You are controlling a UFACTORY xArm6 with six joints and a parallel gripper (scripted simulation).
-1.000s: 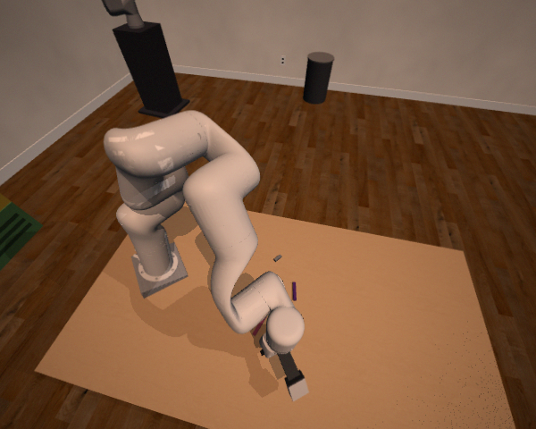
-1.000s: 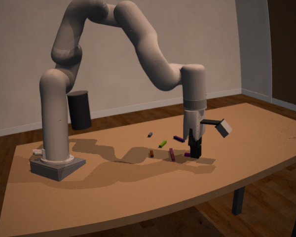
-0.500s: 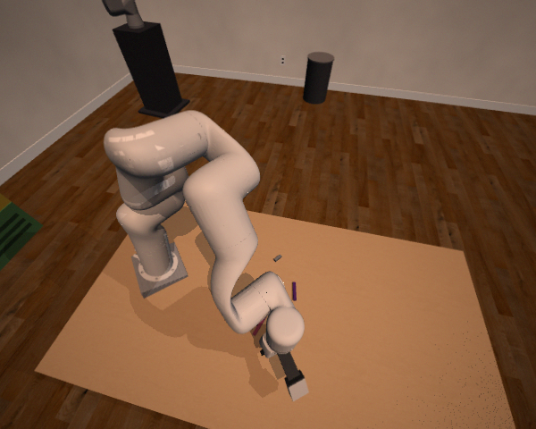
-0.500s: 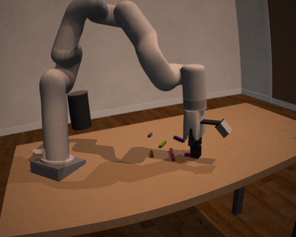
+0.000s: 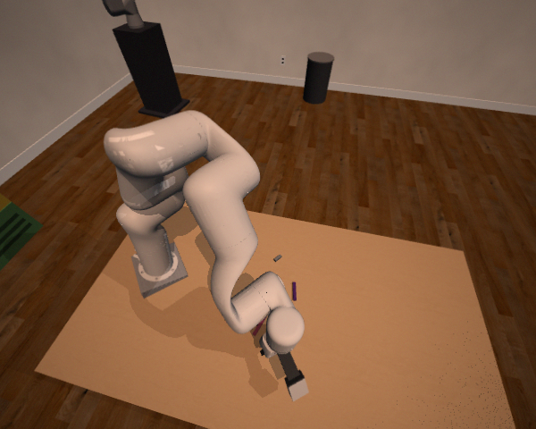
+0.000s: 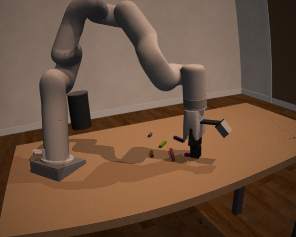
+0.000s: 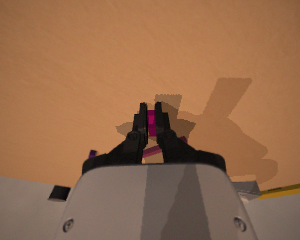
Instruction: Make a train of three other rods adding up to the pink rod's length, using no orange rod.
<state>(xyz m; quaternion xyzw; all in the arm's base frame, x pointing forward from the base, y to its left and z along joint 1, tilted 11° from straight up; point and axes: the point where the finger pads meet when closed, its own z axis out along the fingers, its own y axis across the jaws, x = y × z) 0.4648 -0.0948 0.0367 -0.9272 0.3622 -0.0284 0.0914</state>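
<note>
My gripper (image 6: 195,152) points straight down near the table's front middle and is shut on the short magenta rod (image 6: 187,154), which also shows between the fingertips in the wrist view (image 7: 151,122). The rod is at or just above the table top; I cannot tell if it touches. The pink rod (image 6: 171,154) lies flat just left of the gripper. The purple rod (image 6: 179,138) lies behind it and also shows in the top view (image 5: 294,291). The lime rod (image 6: 162,143), the grey rod (image 6: 150,134) and the orange rod (image 6: 151,153) lie further left.
The arm's base (image 6: 56,165) stands at the table's left end. The wrist camera block (image 6: 223,128) sticks out to the right of the gripper. In the top view the wrist (image 5: 284,327) hides the fingers and most rods.
</note>
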